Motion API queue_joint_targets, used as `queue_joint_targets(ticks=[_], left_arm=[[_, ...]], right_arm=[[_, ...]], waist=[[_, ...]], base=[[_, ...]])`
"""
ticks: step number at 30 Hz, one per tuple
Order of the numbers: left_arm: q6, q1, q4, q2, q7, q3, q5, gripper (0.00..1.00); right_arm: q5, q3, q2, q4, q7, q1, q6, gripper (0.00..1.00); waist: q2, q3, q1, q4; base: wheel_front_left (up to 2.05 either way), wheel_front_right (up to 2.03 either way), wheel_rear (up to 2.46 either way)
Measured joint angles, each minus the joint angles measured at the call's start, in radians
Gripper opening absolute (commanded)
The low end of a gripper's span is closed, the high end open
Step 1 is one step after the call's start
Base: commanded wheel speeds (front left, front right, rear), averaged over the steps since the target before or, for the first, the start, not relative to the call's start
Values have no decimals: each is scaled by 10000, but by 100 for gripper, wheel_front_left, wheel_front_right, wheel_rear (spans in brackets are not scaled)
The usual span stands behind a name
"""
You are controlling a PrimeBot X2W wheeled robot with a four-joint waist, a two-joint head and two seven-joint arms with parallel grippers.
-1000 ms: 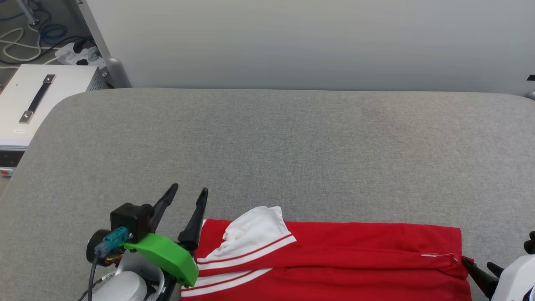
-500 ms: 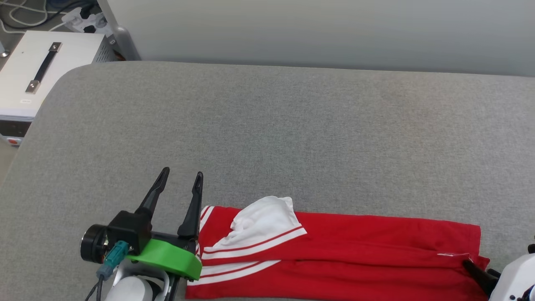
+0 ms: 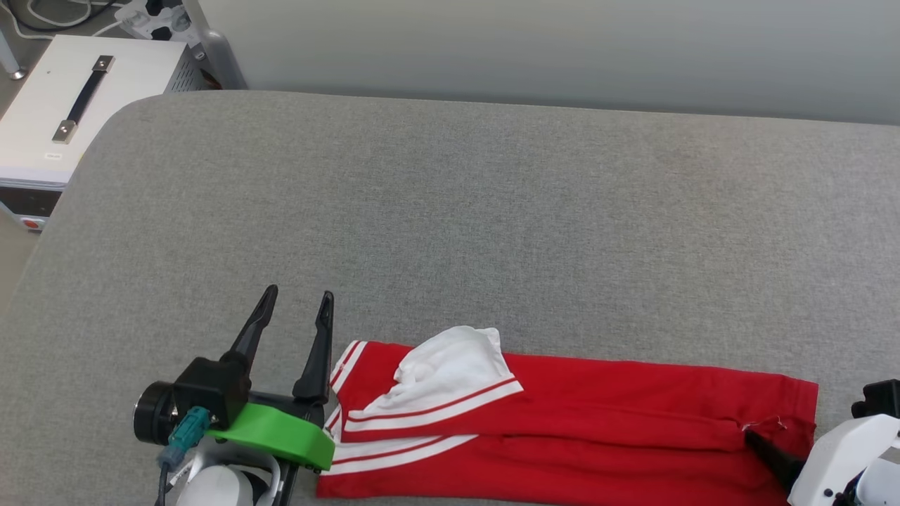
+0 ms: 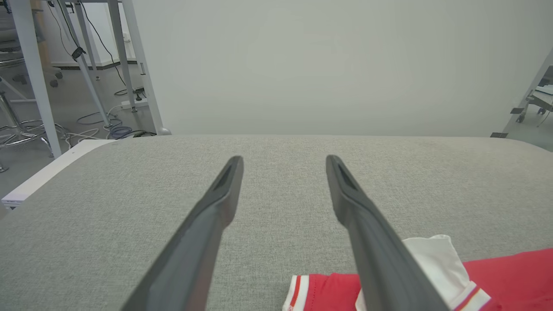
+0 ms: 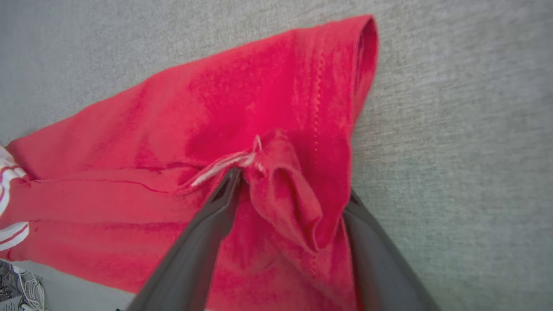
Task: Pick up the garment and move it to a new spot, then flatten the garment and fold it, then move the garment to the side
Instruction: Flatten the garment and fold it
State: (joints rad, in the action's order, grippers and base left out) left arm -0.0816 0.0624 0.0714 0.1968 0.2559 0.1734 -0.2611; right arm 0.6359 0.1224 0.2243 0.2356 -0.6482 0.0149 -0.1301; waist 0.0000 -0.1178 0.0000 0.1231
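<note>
Since a second ago the right gripper (image 5: 293, 185) has nosed further over the right end of the red short-sleeved jersey shirt with white stripes (image 3: 598, 422), though the head camera shifted too; its jaws stand apart, a loose fold bunched between them; the left gripper (image 3: 299, 293), also spread, hovers just beside the striped left end; the shirt lies as a long band at the near edge of the grey cloth-covered table (image 3: 450, 211); thin and limp, it will likely sag, so pinching both ends through all layers seems best.

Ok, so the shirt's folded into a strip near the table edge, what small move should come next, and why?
Probably slide the left gripper to its right and down onto the striped end of the garment. It stands open over the table, just beside the cloth, while the right gripper, open, straddles a bunched red fold at the other end.
</note>
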Motion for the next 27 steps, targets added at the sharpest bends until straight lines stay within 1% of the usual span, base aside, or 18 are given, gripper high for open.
queue_joint_targets(ticks=[1, 2, 3, 4, 5, 10, 16, 20, 27], left_arm=[[-42, -1, 58, -73, 0, -56, 42, 100], [-90, -2, 98, -111, 0, -96, 88, 100], [-132, -4, 132, -142, 0, -146, 142, 100], [-178, -4, 157, -165, 0, -192, 203, 100], [-213, -6, 178, -186, 0, -228, 263, 100], [-326, -22, 274, -362, 0, -426, 351, 100], [-380, -140, 422, -403, 0, -527, 443, 100], [-422, -204, 447, -412, 0, -548, 502, 100], [-456, -223, 497, -428, 0, -535, 512, 100]], right_arm=[[2, -27, -13, 25, 2, -18, 0, 100], [2, -31, -15, 52, 8, -25, 0, 82], [0, -29, -13, 94, 27, -30, -2, 41], [-2, -31, -4, 136, 65, -35, -2, 16], [-10, -48, 8, 165, 128, -42, -2, 0], [-23, -98, 65, 343, 587, -50, -12, 0], [27, -81, 226, 437, 1229, -41, -27, 0], [6, 50, 516, 568, 1498, -41, -29, 0], [-347, 625, 1310, 1118, 1795, -43, -27, 0]], waist=[[0, 14, 0, -8], [0, 26, 0, -15], [0, 38, 0, -26], [0, 50, 0, -37], [0, 61, 0, -46], [0, 146, 0, -101], [0, 329, 0, -197], [0, 431, 0, -274], [0, 587, 0, -355]], base=[[0, 0, 0], [0, 0, 0], [0, 0, 0], [0, 0, 0], [0, 0, 0], [0, 0, 0], [0, 0, 0], [0, 0, 0], [0, 0, 0]])
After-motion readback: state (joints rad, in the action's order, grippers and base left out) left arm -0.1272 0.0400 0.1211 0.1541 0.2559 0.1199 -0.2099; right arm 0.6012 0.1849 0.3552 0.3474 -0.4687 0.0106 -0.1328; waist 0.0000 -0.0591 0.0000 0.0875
